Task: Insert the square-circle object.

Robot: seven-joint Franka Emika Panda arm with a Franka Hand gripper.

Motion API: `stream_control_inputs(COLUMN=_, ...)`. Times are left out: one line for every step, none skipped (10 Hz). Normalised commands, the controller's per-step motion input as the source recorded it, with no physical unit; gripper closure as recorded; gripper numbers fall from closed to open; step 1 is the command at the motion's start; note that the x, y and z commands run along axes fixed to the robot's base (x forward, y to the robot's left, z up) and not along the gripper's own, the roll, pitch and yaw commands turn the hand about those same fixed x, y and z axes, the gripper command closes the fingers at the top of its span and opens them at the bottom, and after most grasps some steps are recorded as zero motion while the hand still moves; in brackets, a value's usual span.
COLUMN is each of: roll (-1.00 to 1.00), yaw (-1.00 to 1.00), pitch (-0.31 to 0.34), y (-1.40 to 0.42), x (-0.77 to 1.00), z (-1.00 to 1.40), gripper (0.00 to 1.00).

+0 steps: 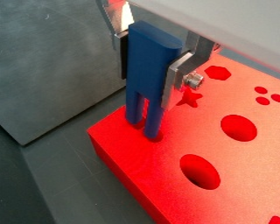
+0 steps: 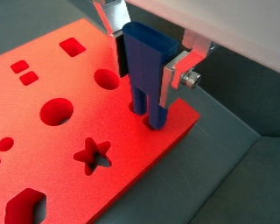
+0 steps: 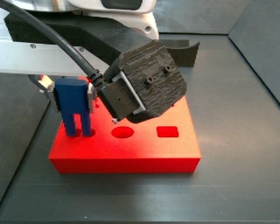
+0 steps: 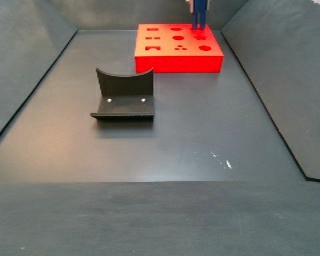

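Wrist views: the gripper (image 1: 149, 48) is clamped on the blue square-circle object (image 1: 147, 79); a silver finger (image 1: 185, 66) presses on one side of its blocky top, and the other finger (image 2: 112, 17) shows at the far side.
Legs of the piece: the two long legs point down; their tips meet the red block (image 1: 201, 131) close to one corner, at a dark hole; I cannot tell how deep they go.
Red block top: a star hole (image 2: 94, 154), round holes (image 2: 56, 110) and square holes (image 2: 71, 45) show in a wrist view.
Side view, close: the square-circle object (image 3: 71, 105) stands upright at a corner of the red block (image 3: 125, 153); the big dark part of the gripper (image 3: 95, 92) is just beside it, and the silver fingers hold its top.
Side view, far: the red block (image 4: 178, 50) sits at the far end of the dark floor (image 4: 163, 150); the blue piece (image 4: 200, 12) stands on its far corner.
Holder: a dark grey curved holder (image 4: 123, 96) rests on the floor, well apart from the red block.
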Motion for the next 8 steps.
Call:
stream_control_inputs(roll=0.1, yaw=0.01, pitch=-0.024, y=0.0, x=0.0, z=-0.39, gripper=1.0)
stream_control_inputs(roll=0.11, yaw=0.01, pitch=-0.004, y=0.0, x=0.07, z=-0.43, gripper=1.0)
stream_control_inputs(roll=0.12, yaw=0.0, pitch=0.0, y=0.01, x=0.19, z=-0.48, gripper=1.0)
stream_control_inputs(roll=0.15, yaw=0.07, pitch=0.0, y=0.05, x=0.29, z=-0.47, gripper=1.0)
stream_control_inputs(roll=0.13, yaw=0.01, pitch=0.0, y=0.0, x=0.13, z=-0.3, gripper=1.0)
stream_control_inputs(roll=0.08, yaw=0.0, pitch=0.0, y=0.0, x=0.0, z=-0.11, gripper=1.0)
stream_control_inputs(roll=0.03, yaw=0.0, pitch=-0.043, y=-0.01, x=-0.07, z=-0.03, gripper=1.0)
stream_control_inputs(roll=0.04, yaw=0.0, pitch=-0.156, y=0.0, x=-0.16, z=-0.31, gripper=1.0)
